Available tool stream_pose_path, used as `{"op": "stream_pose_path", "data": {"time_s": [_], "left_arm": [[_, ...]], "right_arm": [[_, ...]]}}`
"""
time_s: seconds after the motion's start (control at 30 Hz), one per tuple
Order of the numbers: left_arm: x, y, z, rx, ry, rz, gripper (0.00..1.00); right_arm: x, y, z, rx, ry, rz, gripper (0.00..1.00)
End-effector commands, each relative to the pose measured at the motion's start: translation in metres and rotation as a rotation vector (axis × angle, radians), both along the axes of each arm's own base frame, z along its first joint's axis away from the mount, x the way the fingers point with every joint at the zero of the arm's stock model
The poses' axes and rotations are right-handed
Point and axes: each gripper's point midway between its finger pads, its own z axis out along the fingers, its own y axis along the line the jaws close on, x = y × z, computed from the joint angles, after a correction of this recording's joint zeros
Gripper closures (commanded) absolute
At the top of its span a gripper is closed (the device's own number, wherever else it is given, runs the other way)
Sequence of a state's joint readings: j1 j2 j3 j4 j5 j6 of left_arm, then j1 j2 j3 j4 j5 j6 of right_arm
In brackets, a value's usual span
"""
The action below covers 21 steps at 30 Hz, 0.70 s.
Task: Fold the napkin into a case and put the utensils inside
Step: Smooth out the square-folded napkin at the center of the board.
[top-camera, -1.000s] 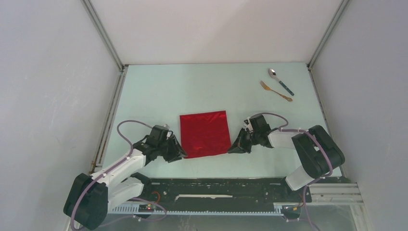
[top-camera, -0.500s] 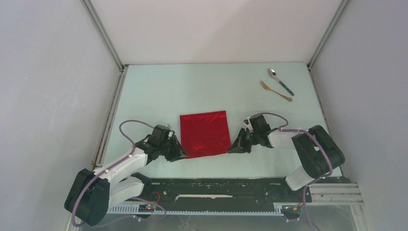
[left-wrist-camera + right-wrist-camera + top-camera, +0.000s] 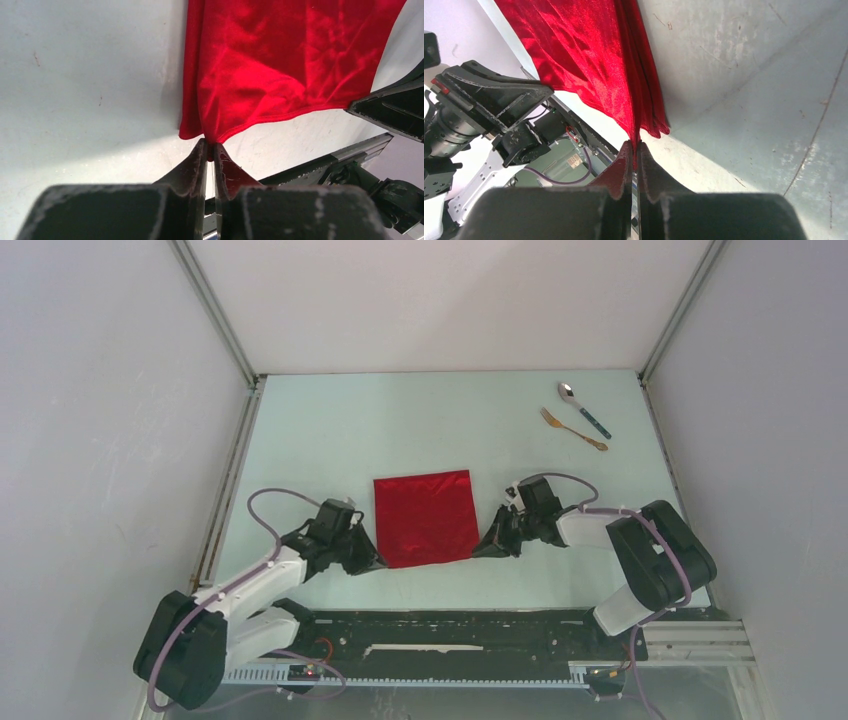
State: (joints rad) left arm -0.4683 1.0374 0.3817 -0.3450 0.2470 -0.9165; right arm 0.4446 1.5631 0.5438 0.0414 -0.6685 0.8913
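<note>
Early stage: napkin on bench already folded into layers, top layer's near edge held up. Near-left corner clamped in left hand, near-right in right hand. Well beyond napkin, rightward: spoon, fork, not loaded.

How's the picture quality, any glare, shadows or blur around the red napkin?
Top external view: even light, sharp, faint sheen on the napkin. Left wrist view: bright highlights, soft shadow on the table beside it, left gripper blurred near the lens. Right wrist view: same sheen, right gripper soft.
</note>
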Motion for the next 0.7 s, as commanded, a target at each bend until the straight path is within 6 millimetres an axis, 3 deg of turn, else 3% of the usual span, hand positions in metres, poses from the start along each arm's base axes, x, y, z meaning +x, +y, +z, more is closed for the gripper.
{"op": "stream_pose_path", "data": {"time_s": [0.0,0.23,0.67], "left_arm": [[0.026,-0.005,0.031,0.002,-0.113,0.004,0.89],[0.045,-0.004,0.045,0.03,-0.15,0.004,0.93],[0.018,0.017,0.002,0.105,-0.069,0.019,0.94]], "right_arm": [[0.017,0.007,0.021,0.032,-0.08,0.025,1.0],[0.036,0.004,0.027,0.026,-0.094,0.026,1.0],[0.011,0.009,0.004,-0.019,-0.041,0.073,1.0]]}}
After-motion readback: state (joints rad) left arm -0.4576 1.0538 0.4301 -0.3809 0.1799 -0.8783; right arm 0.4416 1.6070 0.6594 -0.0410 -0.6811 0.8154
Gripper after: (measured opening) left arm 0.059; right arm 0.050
